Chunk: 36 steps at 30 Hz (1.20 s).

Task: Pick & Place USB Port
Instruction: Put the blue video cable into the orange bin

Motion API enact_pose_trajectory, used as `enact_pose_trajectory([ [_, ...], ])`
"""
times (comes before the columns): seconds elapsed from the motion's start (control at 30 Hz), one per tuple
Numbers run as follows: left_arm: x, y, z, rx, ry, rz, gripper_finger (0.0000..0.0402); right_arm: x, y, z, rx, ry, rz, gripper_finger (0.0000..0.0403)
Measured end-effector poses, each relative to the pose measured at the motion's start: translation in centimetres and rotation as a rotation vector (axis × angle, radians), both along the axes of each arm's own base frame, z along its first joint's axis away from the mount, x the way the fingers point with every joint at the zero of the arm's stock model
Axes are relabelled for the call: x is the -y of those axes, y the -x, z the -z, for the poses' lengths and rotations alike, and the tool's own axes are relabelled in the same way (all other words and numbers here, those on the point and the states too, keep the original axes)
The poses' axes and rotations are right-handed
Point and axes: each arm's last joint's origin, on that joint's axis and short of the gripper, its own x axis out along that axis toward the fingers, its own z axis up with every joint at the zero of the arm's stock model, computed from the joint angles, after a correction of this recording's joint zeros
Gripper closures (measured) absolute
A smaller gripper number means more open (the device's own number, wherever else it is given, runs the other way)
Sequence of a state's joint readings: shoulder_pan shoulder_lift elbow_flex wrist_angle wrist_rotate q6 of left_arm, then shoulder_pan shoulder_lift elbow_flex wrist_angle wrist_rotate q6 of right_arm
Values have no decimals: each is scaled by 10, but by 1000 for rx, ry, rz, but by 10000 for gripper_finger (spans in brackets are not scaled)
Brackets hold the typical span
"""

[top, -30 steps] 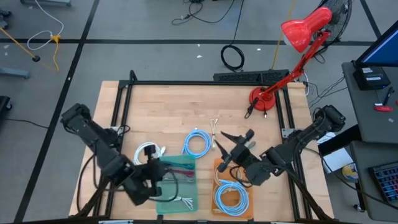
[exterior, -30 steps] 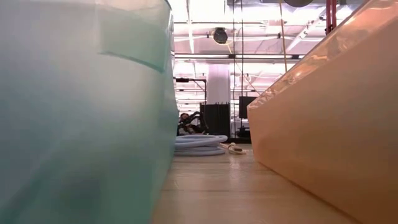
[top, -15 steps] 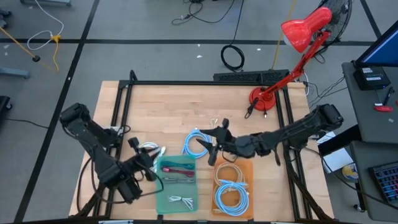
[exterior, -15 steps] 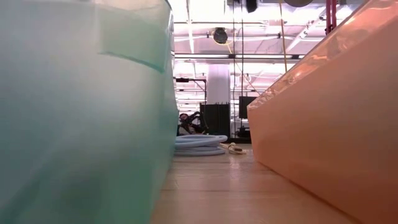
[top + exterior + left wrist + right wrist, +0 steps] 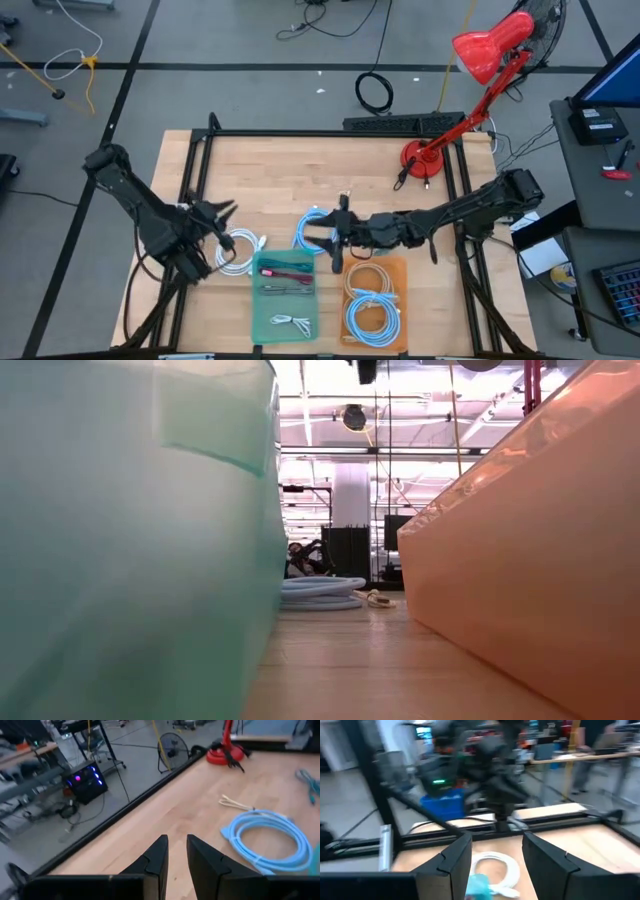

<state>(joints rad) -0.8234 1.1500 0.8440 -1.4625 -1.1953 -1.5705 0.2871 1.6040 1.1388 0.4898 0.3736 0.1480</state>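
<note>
Right hand (image 5: 335, 226), fingers (image 5: 451, 862) spread with nothing between them, hovers over the light-blue cable coil (image 5: 316, 229), which lies on the tabletop (image 5: 290, 170) just beyond the far edge of the green tray (image 5: 262, 318); the right arm reaches in from the tabletop's right side, passing above the far end of the orange tray (image 5: 398, 268). Left hand (image 5: 218, 212), fingers (image 5: 159, 856) parted by a narrow gap and empty, is held above the tabletop to the left of the green tray's far corner, beside the white cable coil (image 5: 237, 250) that lies just left of that tray. In the left wrist view a light-blue coil (image 5: 270, 837) with a thin pale lead (image 5: 235, 803) lies on the wood ahead of the fingertips. The green tray holds a red-and-dark cable bundle (image 5: 285, 272) in its far half and a small white cable (image 5: 292, 322) in its near half; whether any of these carries the USB port cannot be told. The orange tray, just right of the green tray, holds a pale coil (image 5: 368, 281) and a light-blue coil (image 5: 372, 319). A red desk lamp (image 5: 470, 80) stands at the tabletop's far right corner, well apart from the green tray. In the low view the green wall (image 5: 130, 540) and orange wall (image 5: 520, 550) flank a strip of bare wood leading to the coil (image 5: 322, 592).
</note>
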Motion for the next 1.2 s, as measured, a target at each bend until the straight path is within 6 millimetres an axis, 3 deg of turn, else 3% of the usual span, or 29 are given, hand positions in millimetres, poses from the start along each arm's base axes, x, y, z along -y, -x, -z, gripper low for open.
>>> enact_pose_trajectory([
  [0.23,-22,19,8,56,44,-11,328,-21,-28,-10,-49,73,-142,239],
  [0.5,-24,15,9,53,86,-48,328,-49,-74,-9,-221,167,-184,239],
  [0.63,-20,11,11,85,161,-59,328,-62,-88,-8,-308,217,-207,239],
  [0.7,-18,9,11,75,174,-46,328,-66,-85,-8,-355,243,-195,239],
  [0.87,-11,2,11,16,132,45,328,-69,-66,-16,-470,307,19,239],
  [1.2,-1,-8,8,7,128,138,328,-51,-46,-7,-663,170,219,239],
])
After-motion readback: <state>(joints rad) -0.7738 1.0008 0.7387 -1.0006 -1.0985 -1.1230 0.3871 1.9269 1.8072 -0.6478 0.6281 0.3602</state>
